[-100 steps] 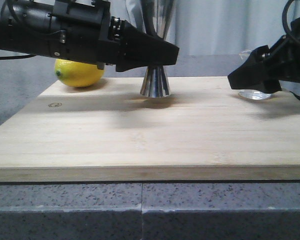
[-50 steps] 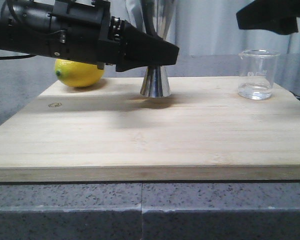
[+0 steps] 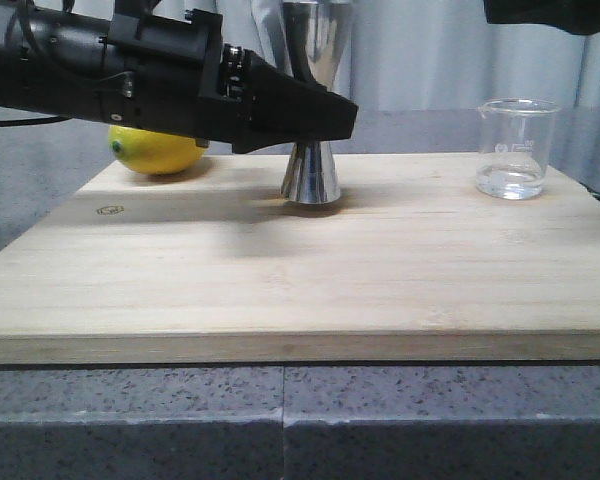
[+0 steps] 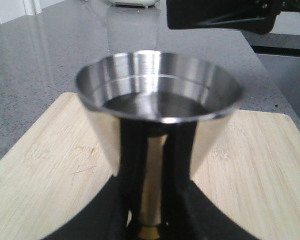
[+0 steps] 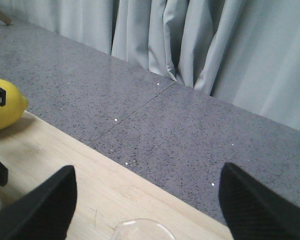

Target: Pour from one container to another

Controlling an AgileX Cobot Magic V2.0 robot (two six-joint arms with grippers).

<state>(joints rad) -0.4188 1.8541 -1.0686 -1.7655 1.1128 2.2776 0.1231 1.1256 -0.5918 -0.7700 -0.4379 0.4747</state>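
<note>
Lemon (image 3: pixel 158 150) at the back left of the cutting board (image 3: pixel 300 270). Left gripper (image 3: pixel 320 108) reaches in from the left, fingers clamped at the narrow waist of the upright steel jigger (image 3: pixel 311 172), which stands at back centre; the left wrist view shows liquid in its upper cup. Far right on the board: glass beaker (image 3: pixel 517 148), upright, free-standing, a little liquid at the bottom. Right gripper (image 5: pixel 147 210) spread wide, empty, directly above the beaker. The right arm is nearer; any re-grasp means a straight descent.
</note>
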